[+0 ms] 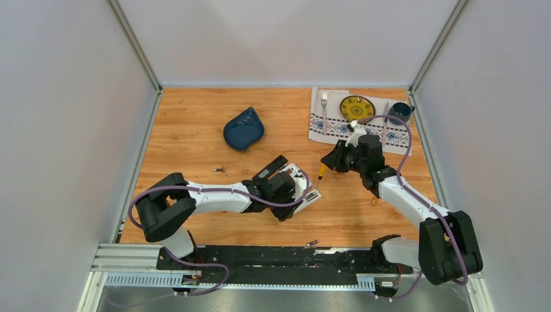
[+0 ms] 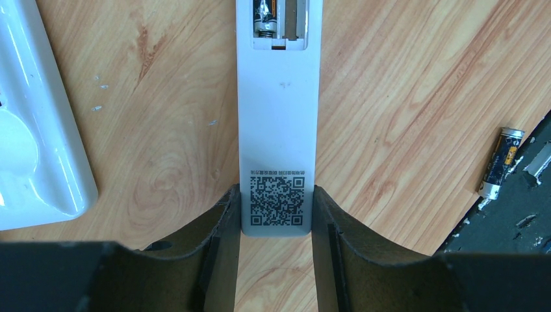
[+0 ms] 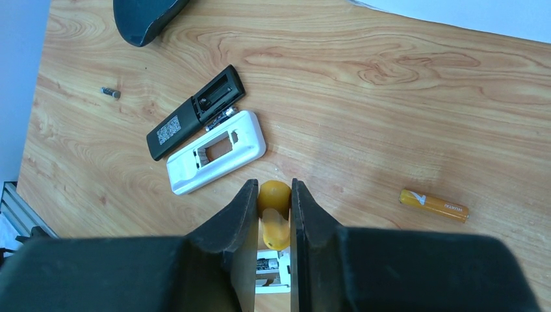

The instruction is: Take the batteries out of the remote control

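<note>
My left gripper [image 2: 278,195] is shut on the QR-code end of a white remote [image 2: 278,117] lying back-up on the table. Its open compartment holds one dark battery [image 2: 266,14]; the slot beside it looks empty. My right gripper [image 3: 271,188] is shut on the orange-handled screwdriver [image 3: 274,218], which points down at that compartment [image 3: 269,266]. In the top view the screwdriver [image 1: 321,173] stands between the two grippers. Loose batteries: an orange one [image 3: 433,205], a small dark one [image 3: 110,93], and a dark one [image 2: 501,162] by the table's front edge.
A black remote [image 3: 195,116] with an open back lies against a second white remote body [image 3: 217,155] left of the held one. A blue dish [image 1: 243,129] sits further back. A placemat [image 1: 331,127] with yellow plate [image 1: 357,108], fork and cup fills the back right.
</note>
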Controlling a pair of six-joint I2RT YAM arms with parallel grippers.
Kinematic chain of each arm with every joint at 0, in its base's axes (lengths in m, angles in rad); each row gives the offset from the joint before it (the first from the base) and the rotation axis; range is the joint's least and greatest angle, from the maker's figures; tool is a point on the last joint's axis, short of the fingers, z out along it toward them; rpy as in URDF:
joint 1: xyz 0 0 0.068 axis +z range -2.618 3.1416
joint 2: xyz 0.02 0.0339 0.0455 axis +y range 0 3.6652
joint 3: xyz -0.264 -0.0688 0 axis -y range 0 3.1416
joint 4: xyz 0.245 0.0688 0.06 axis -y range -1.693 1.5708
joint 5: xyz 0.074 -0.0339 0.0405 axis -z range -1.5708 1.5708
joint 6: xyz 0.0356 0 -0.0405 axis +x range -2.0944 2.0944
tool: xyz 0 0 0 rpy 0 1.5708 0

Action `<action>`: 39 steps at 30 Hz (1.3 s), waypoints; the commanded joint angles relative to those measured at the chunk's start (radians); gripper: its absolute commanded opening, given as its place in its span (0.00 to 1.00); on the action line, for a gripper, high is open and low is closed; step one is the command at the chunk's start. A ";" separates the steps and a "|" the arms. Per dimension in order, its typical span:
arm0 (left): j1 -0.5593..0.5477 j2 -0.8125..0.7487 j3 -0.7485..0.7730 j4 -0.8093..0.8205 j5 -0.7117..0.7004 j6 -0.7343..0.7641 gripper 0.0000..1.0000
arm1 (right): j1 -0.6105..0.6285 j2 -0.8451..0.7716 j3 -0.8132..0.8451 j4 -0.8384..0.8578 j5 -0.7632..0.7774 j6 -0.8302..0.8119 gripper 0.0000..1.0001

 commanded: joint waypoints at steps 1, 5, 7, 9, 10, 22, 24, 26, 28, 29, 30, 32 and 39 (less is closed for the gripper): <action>-0.002 0.033 -0.011 -0.055 0.052 -0.016 0.00 | 0.004 -0.036 -0.011 0.020 -0.003 -0.028 0.00; -0.004 0.036 -0.011 -0.055 0.055 -0.016 0.00 | 0.006 -0.044 -0.019 0.017 -0.009 -0.033 0.00; -0.002 0.039 -0.011 -0.052 0.057 -0.016 0.00 | 0.004 -0.042 -0.022 0.013 -0.011 -0.033 0.00; -0.004 0.042 -0.009 -0.053 0.058 -0.016 0.00 | 0.004 -0.039 -0.028 0.013 -0.009 -0.033 0.00; -0.004 0.042 -0.008 -0.053 0.058 -0.018 0.00 | 0.004 -0.039 -0.029 0.010 -0.009 -0.031 0.00; -0.004 0.053 -0.009 -0.047 0.061 -0.020 0.00 | 0.010 -0.044 -0.052 0.014 -0.029 -0.022 0.00; -0.004 0.054 -0.009 -0.044 0.064 -0.021 0.00 | 0.012 -0.044 -0.060 0.022 -0.029 -0.018 0.00; -0.002 0.054 -0.009 -0.042 0.069 -0.021 0.00 | 0.015 -0.044 -0.069 0.040 -0.020 -0.005 0.00; -0.004 0.056 -0.009 -0.041 0.069 -0.021 0.00 | 0.018 -0.051 -0.071 0.051 -0.005 0.002 0.00; -0.004 0.056 -0.009 -0.041 0.070 -0.020 0.00 | 0.018 -0.054 -0.072 0.054 0.007 0.007 0.00; -0.004 0.056 -0.009 -0.044 0.069 -0.020 0.00 | 0.018 -0.059 -0.072 0.065 0.012 0.007 0.00; -0.004 0.056 -0.011 -0.045 0.070 -0.020 0.00 | 0.020 -0.067 -0.071 0.069 0.023 0.010 0.00; -0.004 0.054 -0.012 -0.044 0.070 -0.023 0.00 | 0.023 -0.123 -0.066 0.059 0.043 0.007 0.00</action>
